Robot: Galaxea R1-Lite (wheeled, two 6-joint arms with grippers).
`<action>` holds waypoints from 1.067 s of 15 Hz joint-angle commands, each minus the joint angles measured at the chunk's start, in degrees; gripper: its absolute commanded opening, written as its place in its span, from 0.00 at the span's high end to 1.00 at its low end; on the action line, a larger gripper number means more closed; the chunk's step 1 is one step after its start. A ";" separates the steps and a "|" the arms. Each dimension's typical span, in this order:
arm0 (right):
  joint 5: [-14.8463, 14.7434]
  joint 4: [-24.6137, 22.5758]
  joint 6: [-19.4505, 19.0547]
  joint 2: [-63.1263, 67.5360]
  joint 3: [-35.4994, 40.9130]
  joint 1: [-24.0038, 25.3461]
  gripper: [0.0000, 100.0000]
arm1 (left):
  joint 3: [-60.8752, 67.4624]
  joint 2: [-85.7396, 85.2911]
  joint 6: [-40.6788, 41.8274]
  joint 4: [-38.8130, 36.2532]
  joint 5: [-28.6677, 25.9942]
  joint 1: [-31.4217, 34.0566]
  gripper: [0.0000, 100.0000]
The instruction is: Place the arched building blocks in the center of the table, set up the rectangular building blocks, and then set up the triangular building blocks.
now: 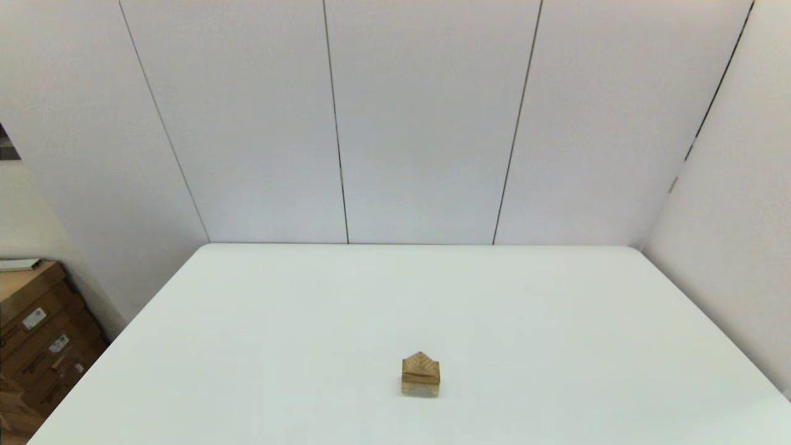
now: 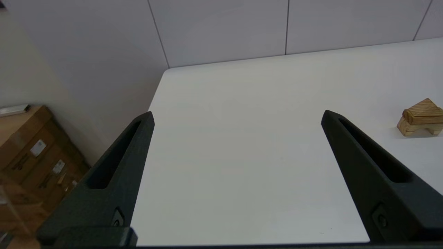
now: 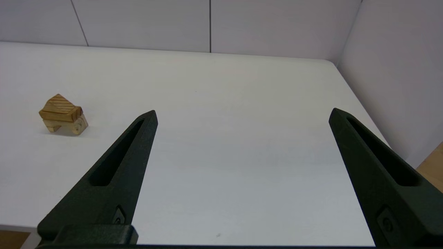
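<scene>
**Black fingers spread and empty; three-block stack standing on the table**

Black tapered fingers (image 2: 117,173) of the left gripper (image 2: 237,116) fill the foreground of the left wrist view, spread wide with nothing between them. The right gripper (image 3: 242,114) is in the same condition: fingers far apart, holding nothing. Both hover over bare tabletop at the near edge, well apart from the blocks, and neither arm appears in the head view.

On the table (image 1: 556,321), toward the near middle, stands a small stack. The arched building blocks (image 1: 420,389) form the base, hollow side down, resting on two short feet. The rectangular building blocks (image 1: 421,373) lie flat across the arch. The triangular building blocks (image 1: 421,361) sit on top, ridge upward, striped grain showing on the end face. All three layers touch and appear squarely aligned.

Materials: light-brown unfinished wood, flat faces, crisp edges; the tabletop is smooth, plain white.

Handling assessment: the pieces look rigid, light and not fragile. Nothing visible joins them, so the stack would likely topple under a sideways nudge. The prism's sloped faces offer poor purchase; its two flat ends would be the sounder grip. The oblong blocks are best taken across their long parallel sides.

Judged from the layout, the assembly looks complete.
</scene>
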 commanded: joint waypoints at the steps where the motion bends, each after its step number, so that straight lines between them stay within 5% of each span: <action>1: 0.05 -0.02 -0.05 -0.01 0.09 0.04 0.00 | 10.12 -3.90 0.17 -8.50 -3.01 -0.13 0.00; 7: 0.05 -0.02 -0.05 -0.01 0.09 -0.04 0.00 | 15.13 -6.45 -0.62 -17.46 -6.52 -0.13 0.00; 12: 0.05 -0.02 -0.05 -0.01 0.09 -0.04 0.00 | 15.21 -6.45 -4.22 -14.56 -3.45 -0.13 0.00; 16: 0.05 -0.02 -0.05 -0.01 0.09 -0.04 0.00 | 15.21 -6.45 -15.38 -13.51 -3.62 -0.13 0.00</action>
